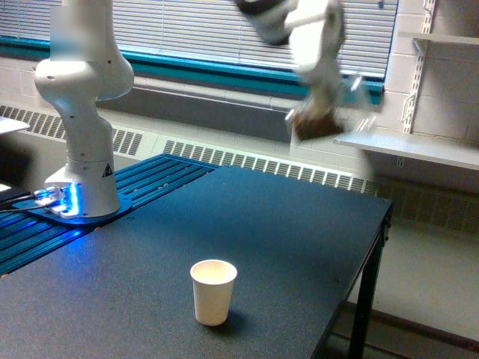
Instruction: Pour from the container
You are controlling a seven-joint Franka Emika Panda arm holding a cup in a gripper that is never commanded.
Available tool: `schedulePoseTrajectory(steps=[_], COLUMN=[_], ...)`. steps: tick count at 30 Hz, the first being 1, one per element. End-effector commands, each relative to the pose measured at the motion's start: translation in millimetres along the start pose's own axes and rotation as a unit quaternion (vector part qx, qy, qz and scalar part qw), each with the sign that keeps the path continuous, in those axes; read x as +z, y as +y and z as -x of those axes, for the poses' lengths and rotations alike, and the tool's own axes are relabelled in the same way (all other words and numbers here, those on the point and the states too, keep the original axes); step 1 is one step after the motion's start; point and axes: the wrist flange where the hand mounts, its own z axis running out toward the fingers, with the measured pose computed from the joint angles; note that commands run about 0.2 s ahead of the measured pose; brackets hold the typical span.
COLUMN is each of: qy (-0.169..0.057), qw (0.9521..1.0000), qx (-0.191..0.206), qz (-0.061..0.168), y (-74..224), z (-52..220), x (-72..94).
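Exterior view. The container (318, 120), motion-blurred, hangs high at the upper centre-right, carried below the gripper (323, 88) with its brown contents showing through the clear wall. The paper cup (213, 291) stands upright on the desk (284, 247), well apart: below the container and toward the exterior view's left (the offset any pour must first close). Whether the fingers are clamped on the container cannot be told through the blur.
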Motion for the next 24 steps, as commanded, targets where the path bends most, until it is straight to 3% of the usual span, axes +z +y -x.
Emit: schedulePoseTrajectory(steps=[1, 4, 11, 24], qy=[-0.002, -0.012, -0.034, -0.016], qw=[0.9992, 0.9980, 0.9929, 0.9837], qx=[0.008, -0.005, -0.042, -0.086], qz=[0.038, 0.061, 0.106, 0.157], y=[38, 53, 90, 135], z=[15, 34, 75, 101], x=[31.0, 55.9, 95.8, 116.7])
